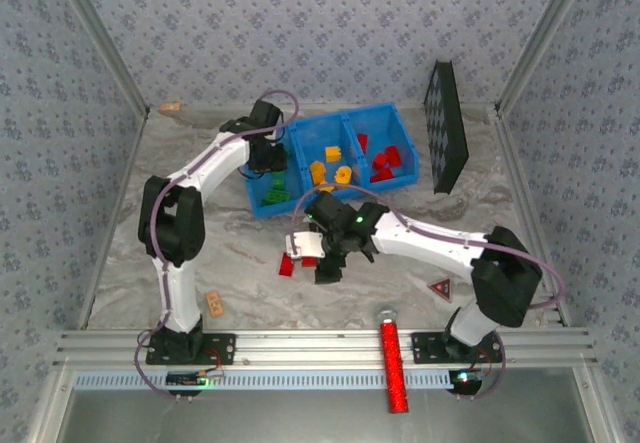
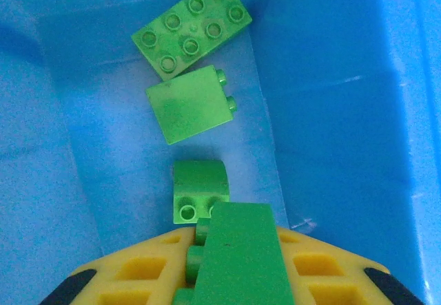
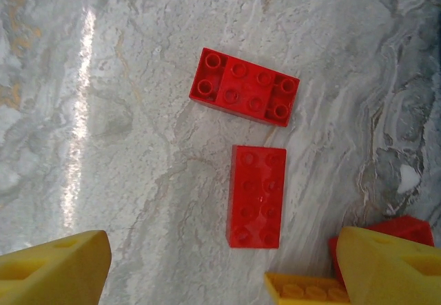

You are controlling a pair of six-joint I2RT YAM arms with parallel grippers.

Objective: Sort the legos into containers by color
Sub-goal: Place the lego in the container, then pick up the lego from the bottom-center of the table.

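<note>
The blue tray (image 1: 372,113) stands at the back centre, with green legos (image 1: 273,196) in its left compartment, orange-yellow ones (image 1: 331,167) in the middle and red ones (image 1: 386,162) on the right. My left gripper (image 2: 234,253) hangs over the left compartment (image 2: 344,112), shut on a green brick (image 2: 238,257). Three green bricks (image 2: 191,24) lie on the floor below it. My right gripper (image 3: 220,277) is open above the table, over two flat red bricks (image 3: 257,195) (image 3: 244,86). A yellow brick (image 3: 303,291) and a red piece (image 3: 408,228) sit by its right finger (image 3: 386,267).
A black studded board (image 1: 445,123) leans at the tray's right. A red triangular piece (image 1: 440,286) lies near the right arm. The red glittery cylinder (image 1: 393,363) rests on the front rail. A tan block (image 1: 215,303) lies by the left arm's base.
</note>
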